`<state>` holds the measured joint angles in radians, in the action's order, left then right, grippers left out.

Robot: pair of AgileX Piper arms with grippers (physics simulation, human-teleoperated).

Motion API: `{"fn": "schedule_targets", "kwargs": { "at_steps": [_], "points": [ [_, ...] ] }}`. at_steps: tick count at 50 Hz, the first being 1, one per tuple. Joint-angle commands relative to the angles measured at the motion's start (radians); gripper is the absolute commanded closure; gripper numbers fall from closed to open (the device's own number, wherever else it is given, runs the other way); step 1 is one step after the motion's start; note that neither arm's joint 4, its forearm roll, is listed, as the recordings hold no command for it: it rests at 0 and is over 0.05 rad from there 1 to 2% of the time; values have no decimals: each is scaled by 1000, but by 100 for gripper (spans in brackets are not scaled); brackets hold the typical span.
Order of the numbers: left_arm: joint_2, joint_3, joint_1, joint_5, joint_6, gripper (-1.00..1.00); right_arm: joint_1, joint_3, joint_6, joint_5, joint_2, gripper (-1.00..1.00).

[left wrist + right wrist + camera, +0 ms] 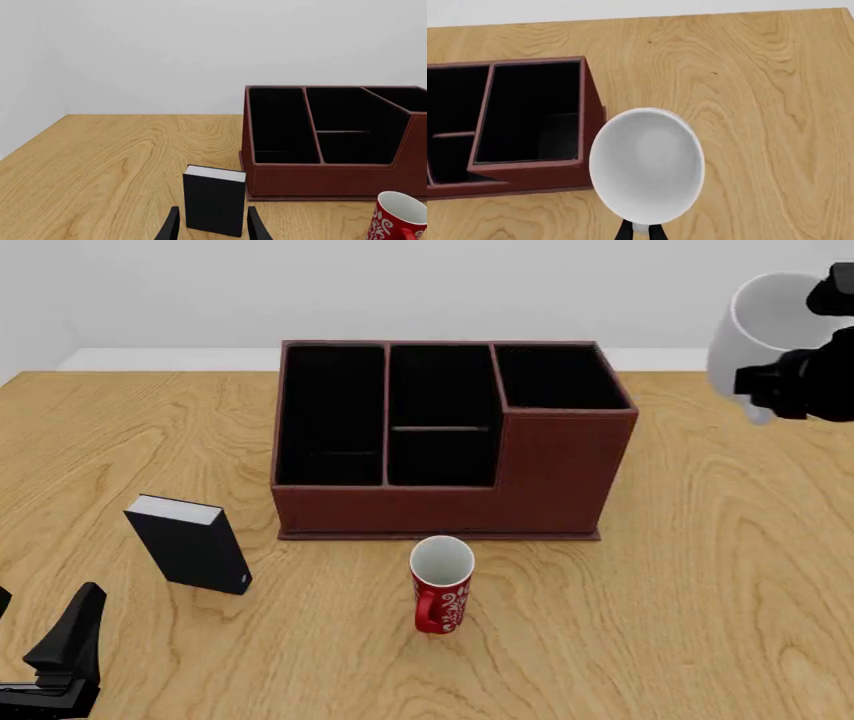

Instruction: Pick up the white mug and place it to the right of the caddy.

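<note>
The white mug point(763, 328) hangs in the air above the table's far right, beyond the right end of the caddy point(561, 475). My right gripper point(766, 382) is shut on the mug's handle. In the right wrist view the white mug point(647, 167) shows its open mouth, with the fingertips point(624, 233) pinching its handle and the caddy point(534, 176) below and beside it. The dark red-brown caddy point(333, 180) has black-lined compartments. My left gripper point(40, 628) is open and low at the near left, holding nothing.
A red mug with white swirls point(442, 592) stands upright just in front of the caddy. A small black box with a white top point(192, 545) stands near left, ahead of the left gripper point(213, 227). The red mug point(397, 219) also shows in the left wrist view.
</note>
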<state>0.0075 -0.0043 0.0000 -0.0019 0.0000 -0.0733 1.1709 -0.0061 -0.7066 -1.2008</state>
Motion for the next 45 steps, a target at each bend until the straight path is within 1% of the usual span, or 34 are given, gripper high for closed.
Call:
{"fn": "schedule_targets", "kwargs": {
  "at_steps": [1,4,9,21,27,34,38,45],
  "points": [
    [0,0,0,0,0,-100,-7,29,19,26,-66,100],
    [0,0,0,0,0,-100,-9,37,14,25,-81,100],
    [0,0,0,0,0,-100,-2,42,24,35,-106,100],
    [0,0,0,0,0,-100,-15,65,40,50,-158,100],
    [0,0,0,0,0,-100,-23,74,46,72,-197,100],
    [0,0,0,0,0,-100,-38,87,42,95,-241,100],
    [0,0,0,0,0,-100,-44,81,43,112,-259,100],
    [0,0,0,0,0,-100,-53,51,25,154,-299,100]
  ]
}}
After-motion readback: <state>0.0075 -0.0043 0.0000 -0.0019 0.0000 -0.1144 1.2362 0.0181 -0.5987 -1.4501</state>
